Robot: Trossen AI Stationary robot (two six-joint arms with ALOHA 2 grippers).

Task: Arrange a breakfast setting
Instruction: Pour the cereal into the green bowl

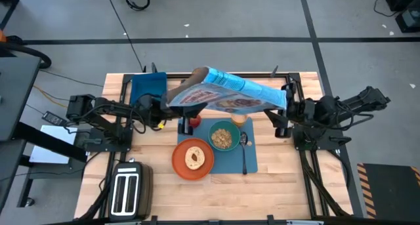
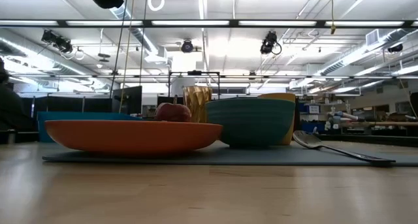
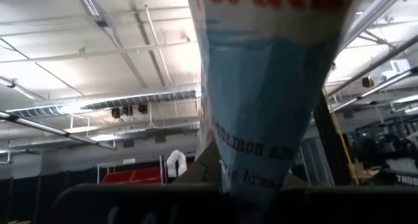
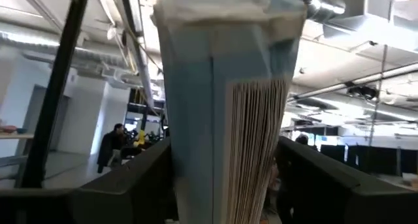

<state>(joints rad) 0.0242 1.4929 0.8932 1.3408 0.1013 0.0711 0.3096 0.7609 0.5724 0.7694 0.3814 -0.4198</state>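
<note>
**Cereal bag held across the table above the setting**

A blue mat (image 1: 231, 161) lies on the wooden table (image 1: 275, 192), near its middle. On the mat's left edge, partly overhanging it, sits a round orange plate (image 1: 178, 161) with a pale, ring-shaped bread (image 1: 194, 158) in its middle. Just beside the plate stands a teal bowl (image 1: 224, 136), smaller and deeper, filled with brownish cereal. A metal spoon (image 1: 244, 153) lies on the mat just right of the bowl, bowl end toward the back of the table. Behind the bowl an orange cup (image 1: 238, 119) peeks out, and a red apple (image 1: 194, 122) sits behind the plate; both are partly hidden by the bag. In the low view the plate (image 2: 130, 135), bowl (image 2: 251, 121), apple (image 2: 172, 112) and spoon (image 2: 339, 149) stand in a row on the mat (image 2: 261, 157).

Above them a light-blue cereal bag (image 1: 230, 94) stretches sideways between the two arms. The left gripper (image 1: 164, 107) is clamped on its left, brown-printed end; the right gripper (image 1: 285, 102) is partly open around its right end. Each wrist view shows the bag (image 3: 268, 100) (image 4: 228, 119) rising between that arm's fingers.

A blue bin (image 1: 147, 88) stands at the back left, and a silver toaster (image 1: 127, 191) at the front left.
</note>
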